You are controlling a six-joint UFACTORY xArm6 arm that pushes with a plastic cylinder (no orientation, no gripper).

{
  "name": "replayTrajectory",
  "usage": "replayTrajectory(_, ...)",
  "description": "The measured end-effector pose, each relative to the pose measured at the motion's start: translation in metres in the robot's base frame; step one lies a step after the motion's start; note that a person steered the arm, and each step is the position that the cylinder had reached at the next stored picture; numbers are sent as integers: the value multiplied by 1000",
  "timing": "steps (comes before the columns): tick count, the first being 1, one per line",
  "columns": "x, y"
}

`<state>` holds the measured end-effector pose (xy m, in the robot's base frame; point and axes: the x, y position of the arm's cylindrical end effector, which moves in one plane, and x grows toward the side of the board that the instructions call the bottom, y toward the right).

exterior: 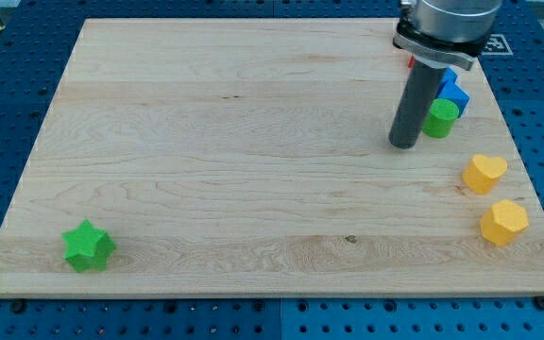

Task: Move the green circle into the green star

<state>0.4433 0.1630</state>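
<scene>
Camera view: rod beside green circle

My tip (404,144) stood on the tabletop (253,142), just left of the green circle (439,118); the rod carried no fingers to open or close. The green star (89,246) lay well apart, near the view's bottom left. A good push would likely start from the circle's upper right, aimed at the star.

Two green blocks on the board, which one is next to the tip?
The green circle at the view's right, just right of my tip, below the blue blocks. The green star sits far off, at the view's bottom left.
</scene>
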Motion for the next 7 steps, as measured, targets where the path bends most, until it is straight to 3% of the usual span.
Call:
replayTrajectory(3,4,23)
replayTrajectory(6,6,109)
replayTrajectory(7,-10,116)
